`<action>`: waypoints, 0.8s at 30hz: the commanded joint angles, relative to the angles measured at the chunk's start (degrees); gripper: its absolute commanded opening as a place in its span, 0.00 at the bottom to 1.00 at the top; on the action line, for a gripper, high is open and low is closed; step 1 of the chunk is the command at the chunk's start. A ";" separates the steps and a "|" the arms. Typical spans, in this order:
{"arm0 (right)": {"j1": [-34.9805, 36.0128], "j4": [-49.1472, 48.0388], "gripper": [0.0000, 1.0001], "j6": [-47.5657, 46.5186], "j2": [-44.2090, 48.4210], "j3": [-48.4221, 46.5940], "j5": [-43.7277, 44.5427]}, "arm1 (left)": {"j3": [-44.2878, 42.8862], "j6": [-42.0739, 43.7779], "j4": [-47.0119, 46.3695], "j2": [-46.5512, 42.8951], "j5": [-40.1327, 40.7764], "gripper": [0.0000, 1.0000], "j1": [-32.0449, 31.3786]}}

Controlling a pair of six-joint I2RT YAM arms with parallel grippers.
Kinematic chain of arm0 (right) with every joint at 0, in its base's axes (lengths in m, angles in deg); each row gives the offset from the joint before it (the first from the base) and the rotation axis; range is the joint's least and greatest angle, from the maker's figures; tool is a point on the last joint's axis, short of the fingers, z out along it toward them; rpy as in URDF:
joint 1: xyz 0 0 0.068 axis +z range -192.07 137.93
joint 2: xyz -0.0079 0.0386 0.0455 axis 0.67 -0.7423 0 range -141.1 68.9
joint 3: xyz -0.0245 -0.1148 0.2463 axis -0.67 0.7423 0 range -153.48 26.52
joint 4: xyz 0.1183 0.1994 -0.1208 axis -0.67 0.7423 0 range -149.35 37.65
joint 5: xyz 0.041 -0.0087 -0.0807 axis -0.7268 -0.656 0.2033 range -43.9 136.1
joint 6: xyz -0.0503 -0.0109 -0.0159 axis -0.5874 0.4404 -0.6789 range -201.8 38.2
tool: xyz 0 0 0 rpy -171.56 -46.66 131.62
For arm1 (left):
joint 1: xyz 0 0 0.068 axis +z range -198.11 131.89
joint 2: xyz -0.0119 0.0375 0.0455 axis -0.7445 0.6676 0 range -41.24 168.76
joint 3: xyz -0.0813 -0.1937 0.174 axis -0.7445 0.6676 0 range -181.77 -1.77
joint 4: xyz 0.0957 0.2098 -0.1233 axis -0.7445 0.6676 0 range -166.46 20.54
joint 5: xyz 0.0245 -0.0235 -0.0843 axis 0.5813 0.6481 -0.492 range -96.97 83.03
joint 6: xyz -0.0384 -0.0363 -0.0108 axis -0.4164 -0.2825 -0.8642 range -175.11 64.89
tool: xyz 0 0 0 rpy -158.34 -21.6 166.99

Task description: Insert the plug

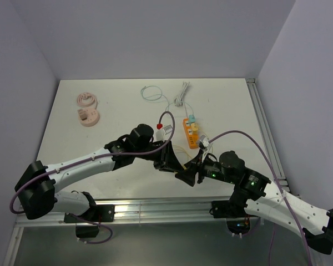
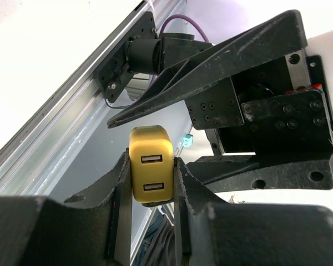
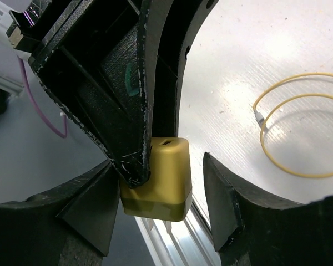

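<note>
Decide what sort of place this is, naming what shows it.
Probably a robot lab test cell: a white table boxed in by plain walls, two arms bolted to an aluminium rail, an orange power strip and loose cables.

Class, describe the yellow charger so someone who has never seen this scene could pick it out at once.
Find the white table, then the left gripper over its near middle. Clamped between that gripper's fingers is the yellow USB charger. It is a rounded block with two USB ports stacked on one face, unlike the long orange power strip lying on the table.
</note>
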 commanded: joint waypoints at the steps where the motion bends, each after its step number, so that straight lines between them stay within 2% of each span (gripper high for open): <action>1: -1.14 -0.23 0.64 -0.57 0.40 -1.10 7.48 | -0.78 1.82 2.22 -3.91 -7.72 0.00 -0.02; 14: -1.13 -1.28 0.62 -1.01 1.28 -0.22 6.16 | 1.41 0.77 3.46 -6.03 -6.58 0.00 4.56; 24: -1.13 -2.51 0.61 -1.27 -0.56 -0.04 5.37 | 2.20 -2.04 0.38 -6.38 -7.37 0.00 4.73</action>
